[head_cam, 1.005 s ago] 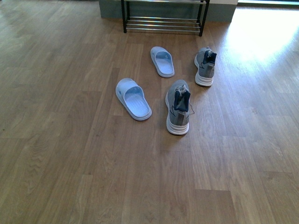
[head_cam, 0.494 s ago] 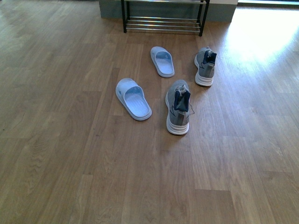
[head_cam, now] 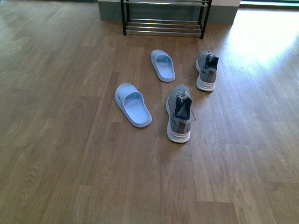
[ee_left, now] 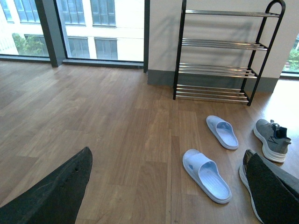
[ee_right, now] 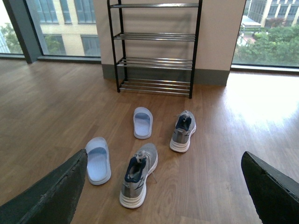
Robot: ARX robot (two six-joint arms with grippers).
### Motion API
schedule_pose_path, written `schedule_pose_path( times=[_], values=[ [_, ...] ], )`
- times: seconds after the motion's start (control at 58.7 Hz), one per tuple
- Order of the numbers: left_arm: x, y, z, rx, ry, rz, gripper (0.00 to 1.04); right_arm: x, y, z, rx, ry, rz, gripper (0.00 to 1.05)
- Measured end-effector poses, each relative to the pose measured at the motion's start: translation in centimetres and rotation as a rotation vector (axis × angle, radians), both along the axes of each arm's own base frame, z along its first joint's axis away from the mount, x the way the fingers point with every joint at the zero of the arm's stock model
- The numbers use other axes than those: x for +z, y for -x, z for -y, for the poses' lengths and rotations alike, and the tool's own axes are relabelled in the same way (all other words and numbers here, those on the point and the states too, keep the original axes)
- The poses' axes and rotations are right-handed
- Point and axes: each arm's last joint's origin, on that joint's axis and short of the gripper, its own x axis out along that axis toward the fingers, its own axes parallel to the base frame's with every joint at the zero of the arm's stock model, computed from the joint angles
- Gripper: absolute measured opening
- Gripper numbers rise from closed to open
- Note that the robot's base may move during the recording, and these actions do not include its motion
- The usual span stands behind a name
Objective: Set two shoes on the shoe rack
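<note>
Both my grippers hang above the wooden floor (head_cam: 70, 177) and hold nothing: the left gripper (ee_left: 168, 154) has its jaws spread wide, and so does the right gripper (ee_right: 164, 154). Neither shows in the front view.

Closest to me is the nearer sneaker (head_cam: 179, 114), heel towards me and toe towards the rack. I judge it the first to lift. A pale blue nearer slipper (head_cam: 132, 104) lies just beside it on my left, so I should come down from above the navy collar, one finger inside the opening and one behind the heel, and stay off the slipper.

Beyond are the farther slipper (head_cam: 162, 65) and, to its right, the farther sneaker (head_cam: 206, 71). Last stands the shoe rack (head_cam: 163, 21) against the wall, with neither sneaker on its chrome bars yet.
</note>
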Motion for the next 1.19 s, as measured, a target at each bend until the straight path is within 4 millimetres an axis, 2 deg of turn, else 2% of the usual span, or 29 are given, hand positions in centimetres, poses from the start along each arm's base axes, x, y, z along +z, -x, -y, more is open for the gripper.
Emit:
schedule_pose_path(
  times=[0.92, 0.954, 1.022, 1.107, 1.192],
  values=[
    [0.0, 0.0, 0.0, 0.0, 0.0, 0.0, 0.95, 0.0, 0.0, 0.0, 0.0, 0.0, -0.001, 0.95],
    [0.0, 0.0, 0.0, 0.0, 0.0, 0.0, 0.95, -0.1, -0.1, 0.0, -0.056, -0.02, -0.032, 0.95],
    [0.0, 0.0, 0.0, 0.0, 0.0, 0.0, 0.95, -0.4, -0.6, 0.1, -0.167, -0.07, -0.102, 0.95],
    [0.0, 0.0, 0.0, 0.0, 0.0, 0.0, 0.95, -0.6, -1.8, 0.4, -0.18, -0.097, -0.159, 0.95],
    [0.0, 0.0, 0.0, 0.0, 0.0, 0.0, 0.95, -0.6, -4.3, 0.8, -0.162, -0.108, -0.193, 0.95]
  ],
)
